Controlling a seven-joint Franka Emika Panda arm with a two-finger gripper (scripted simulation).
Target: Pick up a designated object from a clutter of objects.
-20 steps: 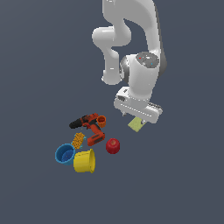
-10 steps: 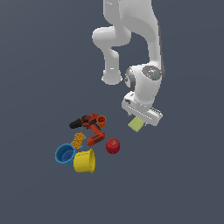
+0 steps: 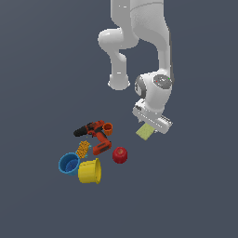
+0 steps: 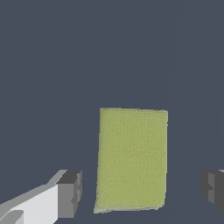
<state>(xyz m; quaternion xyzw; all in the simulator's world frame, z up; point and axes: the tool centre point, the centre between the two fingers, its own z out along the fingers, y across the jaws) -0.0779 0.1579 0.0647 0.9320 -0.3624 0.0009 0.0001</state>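
Note:
The designated object, a thin pale yellow-green square pad point(image 3: 144, 132), lies flat on the dark floor, apart from the clutter at the exterior view's right. My gripper point(image 3: 151, 123) hangs right over it and hides its far edge. In the wrist view the pad point(image 4: 131, 159) lies between my two grey fingertips point(image 4: 70, 194), which stand wide apart and do not touch it. The gripper point(image 4: 142, 192) is open and holds nothing.
The clutter of objects sits to the exterior view's left of the pad: a red-black drill point(image 3: 95, 135), a small orange cup point(image 3: 108, 128), a dotted orange-yellow block point(image 3: 83, 148), a blue cup point(image 3: 69, 163), a yellow cup point(image 3: 89, 171) and a red ball point(image 3: 120, 155).
My hand has moved slightly toward the exterior view's right and lower, closing in on the pad. The pad and the clutter have not moved.

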